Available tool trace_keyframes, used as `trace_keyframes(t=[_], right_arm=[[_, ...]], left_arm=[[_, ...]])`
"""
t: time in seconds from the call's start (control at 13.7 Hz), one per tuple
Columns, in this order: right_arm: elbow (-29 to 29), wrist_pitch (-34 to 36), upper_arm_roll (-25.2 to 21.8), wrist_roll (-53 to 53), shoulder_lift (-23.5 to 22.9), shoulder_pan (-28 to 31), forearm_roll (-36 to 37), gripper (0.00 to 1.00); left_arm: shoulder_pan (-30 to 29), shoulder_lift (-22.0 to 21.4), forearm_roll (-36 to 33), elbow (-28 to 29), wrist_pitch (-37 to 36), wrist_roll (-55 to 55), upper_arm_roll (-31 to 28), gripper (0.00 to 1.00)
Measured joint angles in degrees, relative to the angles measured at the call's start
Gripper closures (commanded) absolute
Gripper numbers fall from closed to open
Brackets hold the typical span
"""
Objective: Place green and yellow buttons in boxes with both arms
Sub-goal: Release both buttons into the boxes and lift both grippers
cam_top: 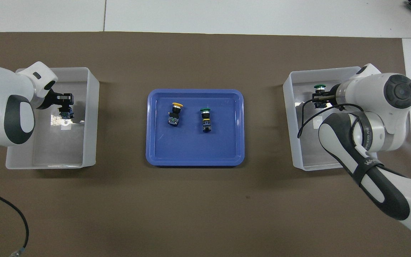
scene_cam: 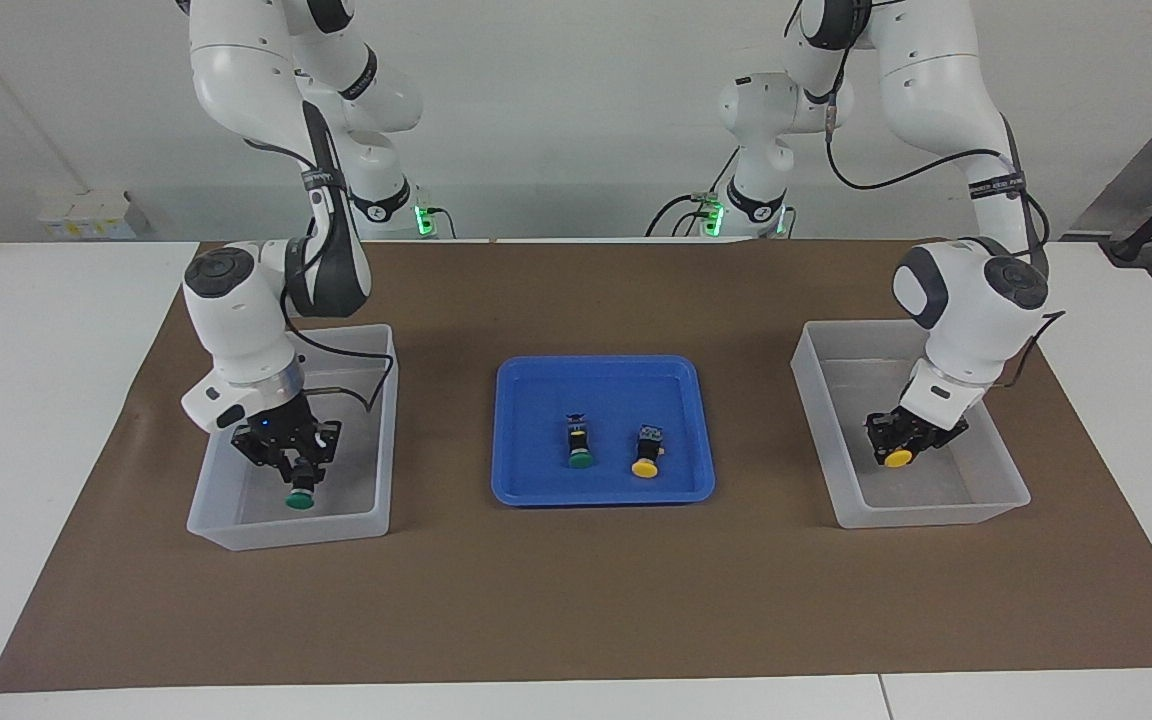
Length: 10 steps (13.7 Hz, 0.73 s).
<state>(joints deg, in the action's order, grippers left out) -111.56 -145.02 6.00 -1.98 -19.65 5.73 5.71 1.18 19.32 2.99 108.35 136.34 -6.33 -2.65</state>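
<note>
wall (scene_cam: 556, 100) — plain white | table (scene_cam: 36, 400) — white top | mat (scene_cam: 576, 600) — brown, covering the middle
</note>
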Motion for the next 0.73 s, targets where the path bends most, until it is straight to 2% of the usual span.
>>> trace_keyframes(t=[0.07, 0.22, 0.36, 0.44, 0.58, 0.73], right_arm=[[0.02, -0.75, 0.00, 0.00, -0.60, 0.17, 0.00, 1.00], [0.08, -1.74, -0.01, 0.10, -1.31, 0.70, 0.00, 0.97], [0.15, -2.20, 0.00, 0.17, -1.43, 0.82, 0.01, 0.37], [0.19, -2.50, 0.01, 0.17, -1.43, 0.82, 0.01, 0.17], [0.34, -2.56, 0.06, 0.17, -1.43, 0.82, 0.01, 0.04], [0.85, -2.67, 0.13, 0.17, -1.39, 0.78, 0.00, 0.00]], left_arm=[[0.00, 0.00, -0.01, -0.11, 0.00, -0.38, 0.01, 0.22], [0.00, 0.00, -0.01, -0.56, 0.02, -1.26, 0.03, 0.22], [0.00, -0.01, -0.05, -2.10, -0.65, -1.70, 0.03, 0.23], [0.00, 0.00, -0.06, -3.87, -2.60, -1.78, 0.06, 0.23], [0.04, 0.06, -0.08, -10.36, -9.97, -1.84, 0.24, 0.23], [0.43, 0.09, -0.09, -16.42, -17.20, -1.84, 0.55, 0.24]])
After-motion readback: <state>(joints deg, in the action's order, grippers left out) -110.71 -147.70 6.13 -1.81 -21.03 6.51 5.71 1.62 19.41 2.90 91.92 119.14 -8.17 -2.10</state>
